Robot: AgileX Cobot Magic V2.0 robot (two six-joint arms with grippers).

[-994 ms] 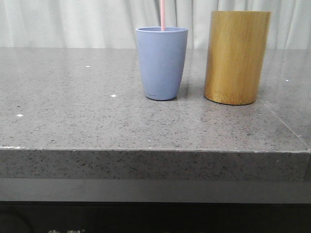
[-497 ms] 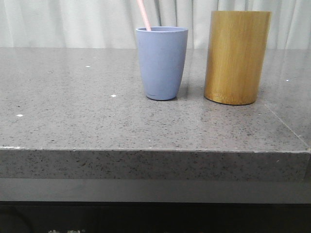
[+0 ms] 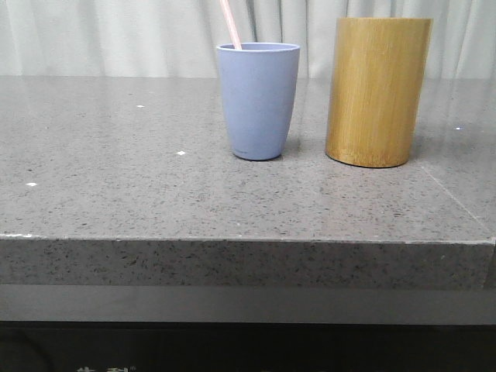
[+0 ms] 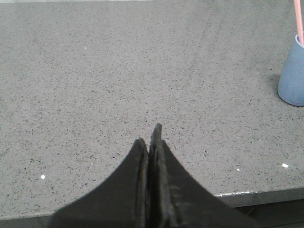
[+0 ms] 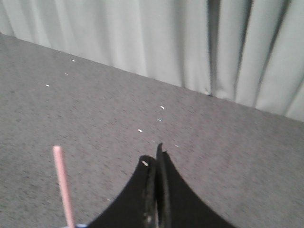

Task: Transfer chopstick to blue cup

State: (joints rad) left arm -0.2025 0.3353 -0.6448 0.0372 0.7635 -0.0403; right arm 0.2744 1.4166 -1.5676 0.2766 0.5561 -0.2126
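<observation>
The chopstick point(image 3: 231, 25) stands inside the blue cup point(image 3: 258, 101), its lower end hidden in the cup and its upper part leaning toward the robot's left, against the cup's left rim. Its long axis runs nearly upright with that leftward tilt. The cup sits on the grey speckled table point(image 3: 155, 186), just beside the taller bamboo cylinder holder point(image 3: 377, 91) on its right, the two apart.

The right gripper point(image 5: 158, 156) hangs above the cup with its jaws pressed together on nothing; the chopstick point(image 5: 62, 185) rises free beside them, not touching. The left gripper point(image 4: 149, 137) also has its jaws closed and empty, over bare table well apart from the cup point(image 4: 292, 76). The right arm is the nearer one. Judging by this, the transfer looks complete, and any coming move need only clear the right arm from the leaning stick.
</observation>
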